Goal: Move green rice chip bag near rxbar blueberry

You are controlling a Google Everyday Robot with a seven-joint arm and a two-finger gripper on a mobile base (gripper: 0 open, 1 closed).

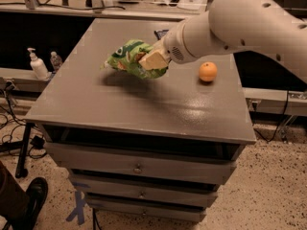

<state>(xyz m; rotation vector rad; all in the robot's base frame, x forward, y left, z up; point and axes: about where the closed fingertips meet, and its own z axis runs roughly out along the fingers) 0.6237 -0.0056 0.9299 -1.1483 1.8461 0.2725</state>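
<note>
While claw clamps green rice chip bag, over cabinet

Glossy wrinkly green rice chip bag in smooth plastic gripper

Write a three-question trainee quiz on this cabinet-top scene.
1. True or false: the two-finger gripper, above the grey cabinet top, is shut on the wrinkly bright green glossy snack bag.
2. The round orange fruit lies: A) on that top, B) in a drawer, C) on the floor.
3. Fill in: the flat dark blue wrapper bar is partly hidden behind the robot's white ____.
Key: 1 true; 2 A; 3 arm.
</note>
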